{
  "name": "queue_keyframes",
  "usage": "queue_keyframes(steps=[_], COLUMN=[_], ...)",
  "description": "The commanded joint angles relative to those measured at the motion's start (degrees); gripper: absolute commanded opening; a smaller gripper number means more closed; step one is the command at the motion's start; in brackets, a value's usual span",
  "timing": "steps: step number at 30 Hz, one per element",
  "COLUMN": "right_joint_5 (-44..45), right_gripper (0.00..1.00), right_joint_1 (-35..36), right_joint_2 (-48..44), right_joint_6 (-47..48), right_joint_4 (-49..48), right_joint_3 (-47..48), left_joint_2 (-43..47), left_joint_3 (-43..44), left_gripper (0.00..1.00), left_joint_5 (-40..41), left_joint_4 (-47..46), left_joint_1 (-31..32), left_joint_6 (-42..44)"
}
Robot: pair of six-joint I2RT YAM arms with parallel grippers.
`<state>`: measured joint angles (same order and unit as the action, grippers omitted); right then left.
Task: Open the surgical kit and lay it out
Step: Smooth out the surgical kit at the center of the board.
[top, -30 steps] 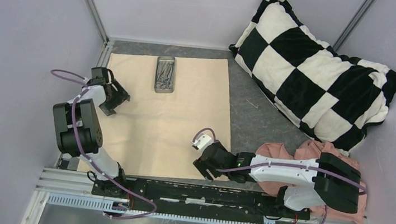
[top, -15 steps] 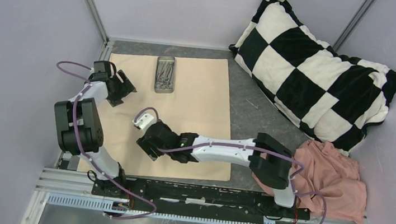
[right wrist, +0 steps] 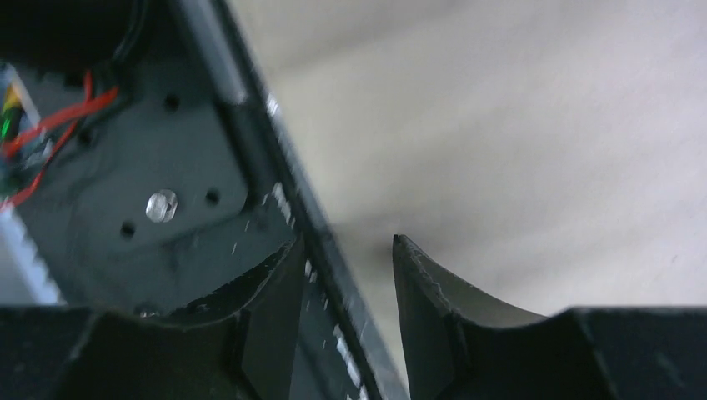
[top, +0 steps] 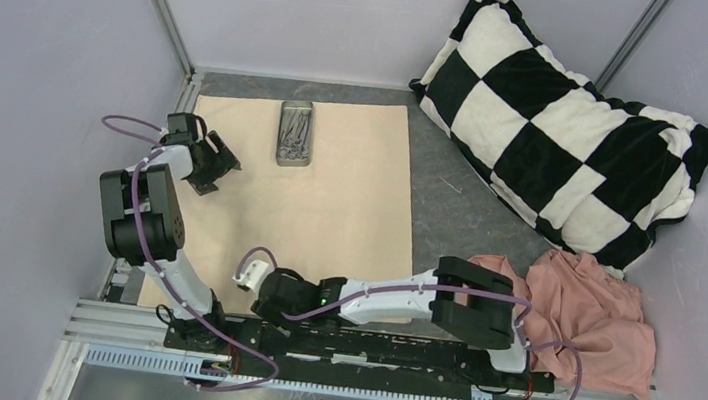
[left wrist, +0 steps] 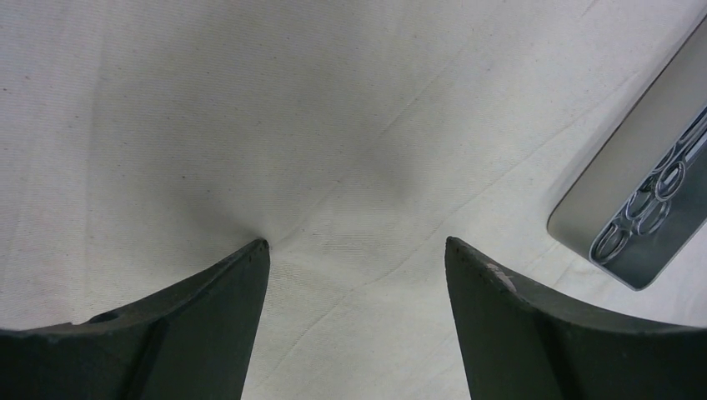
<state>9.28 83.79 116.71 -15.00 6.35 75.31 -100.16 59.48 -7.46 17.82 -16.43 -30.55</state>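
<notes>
Cloth wrap (top: 329,207): spread flat, mid-table.
Tray (top: 295,134): on the wrap, near its 12 o'clock edge, with the instruments (left wrist: 659,196) inside.
Left gripper (left wrist: 357,246): jaws wide apart over the wrap, at the tray's 8 o'clock.
Right gripper (right wrist: 343,242): at the wrap's 6 o'clock edge, narrow gap showing. We cannot tell whether it pinches cloth.

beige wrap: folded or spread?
Spread: the beige wrap lies flat as one open sheet, with the tray on it near its far edge.

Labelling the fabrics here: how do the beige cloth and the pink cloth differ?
The beige cloth lies spread flat; the pink cloth sits crumpled in a heap. The beige cloth bears the metal tray; the pink cloth bears no tray. Both lie on the grey table.
</notes>
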Motion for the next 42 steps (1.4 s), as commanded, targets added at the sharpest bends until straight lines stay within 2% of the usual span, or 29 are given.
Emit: queue_keyframes(steps=[1, 6, 9, 15, 21, 24, 28, 33, 38, 42], right_joint_5=[-5.9, -3.4, 0.0, 2.0, 6.2, 7.5, 4.9, 2.2, 2.9, 5.2], right_gripper=[0.49, 0.58, 0.64, 0.66, 0.59, 0.58, 0.57, 0.57, 0.63, 0.77], right_joint_1=[-1.4, -9.9, -13.6, -13.8, -11.5, -8.5, -4.7, -3.0, -9.1, -17.4], right_joint_2=[-7.7, -12.3, -10.8, -0.6, 7.5, 8.1, 6.4, -0.7, -9.9, -14.5], right_joint_6=[-1.8, -0.9, 0.6, 3.0, 2.2, 1.0, -0.5, -0.7, 0.1, 2.3], right_joint_4=[1.6, 0.2, 0.6, 5.0, 6.2, 5.6, 4.8, 4.4, 3.0, 1.5], right_joint_3=[-2.6, 0.1, 2.0, 13.8, 19.7, 16.2, 9.1, 2.0, 0.9, -2.9], left_joint_2=[1.3, 8.2, 7.7, 0.4, -4.8, -5.5, -5.9, -5.1, -0.6, 2.3], left_joint_3=[-0.8, -0.2, 1.3, 4.6, 6.1, 4.3, 1.9, 3.7, 3.9, 3.5], left_gripper=[0.85, 0.86, 0.85, 0.83, 0.82, 0.82, 0.83, 0.84, 0.86, 0.86], left_joint_5=[4.2, 4.3, 0.2, -7.2, -2.6, -1.4, 1.2, 2.1, 4.6, -0.2], left_joint_4=[0.7, 0.6, -0.1, -4.3, -3.0, -3.3, -4.0, -2.7, -3.0, -4.3], left_joint_1=[-0.4, 2.4, 2.5, 2.5, 2.2, 1.4, 1.1, 1.2, 3.6, 3.9], left_joint_6=[2.7, 3.2, 1.3, -3.7, -0.8, 0.8, 2.6, 5.0, 8.7, 8.9])
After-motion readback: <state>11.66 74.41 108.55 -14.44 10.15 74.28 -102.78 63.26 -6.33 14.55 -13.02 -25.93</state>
